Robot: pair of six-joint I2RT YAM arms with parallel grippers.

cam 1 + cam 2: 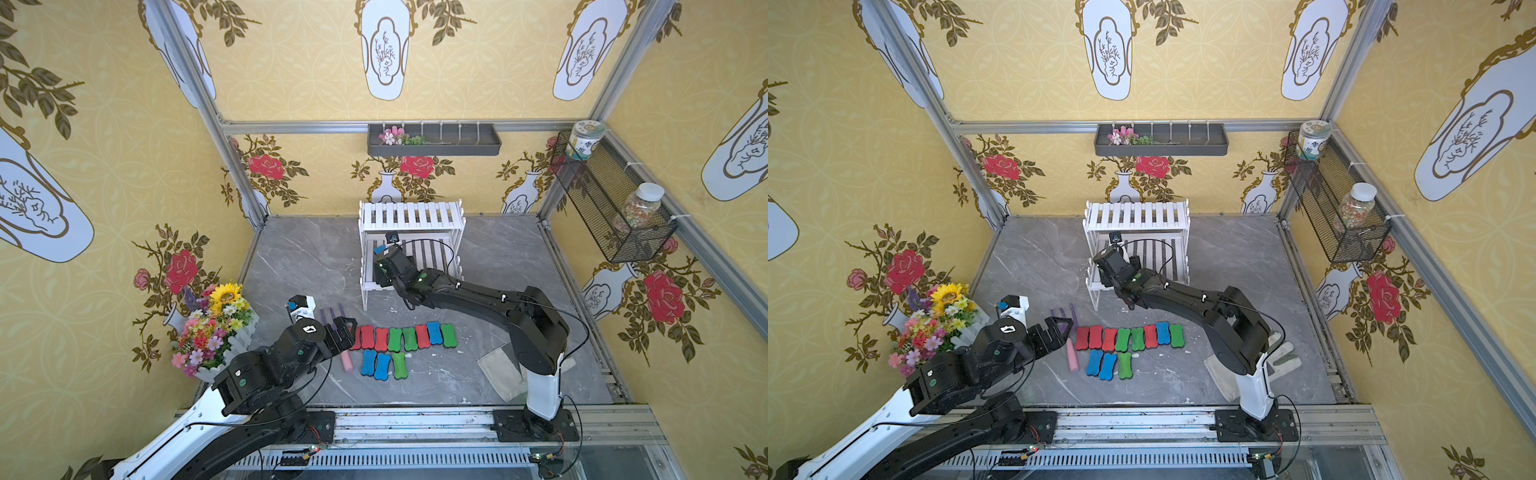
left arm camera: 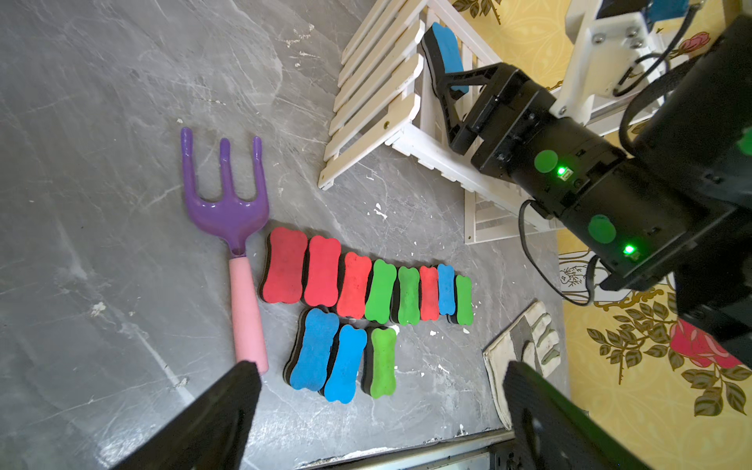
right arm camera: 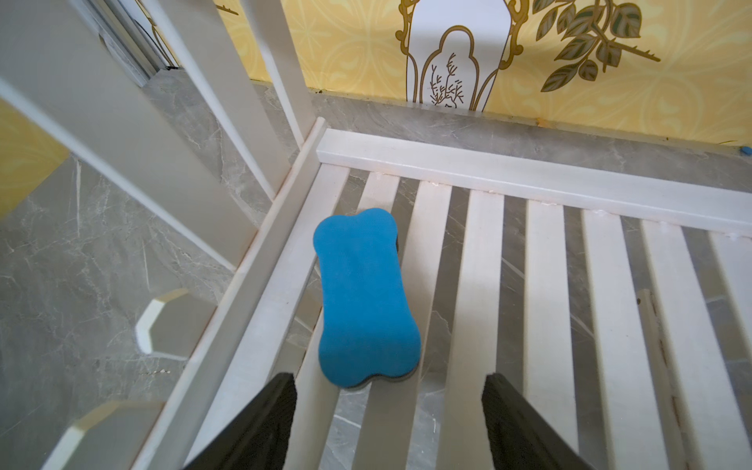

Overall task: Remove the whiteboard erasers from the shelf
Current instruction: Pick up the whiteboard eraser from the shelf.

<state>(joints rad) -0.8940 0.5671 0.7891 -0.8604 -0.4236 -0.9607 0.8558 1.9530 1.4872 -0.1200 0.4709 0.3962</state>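
Note:
One blue whiteboard eraser (image 3: 366, 297) lies flat on the slats at a corner of the lower tier of the white shelf (image 3: 529, 179). My right gripper (image 3: 388, 382) is open just short of its near end, one finger on each side, touching nothing. The left wrist view shows the same blue eraser (image 2: 447, 57) ahead of the right gripper's fingers (image 2: 447, 87). Several red, green and blue erasers (image 1: 403, 336) lie in two rows on the floor in front of the shelf (image 1: 411, 216). My left gripper (image 2: 378, 365) hovers open and empty near those rows.
A purple garden fork (image 2: 224, 203) with a pink handle lies left of the rows. A work glove (image 1: 498, 370) lies by the right arm's base. A flower box (image 1: 216, 328) stands at the left wall. A dark wall tray (image 1: 434, 139) and a mesh basket (image 1: 611, 208) hang above.

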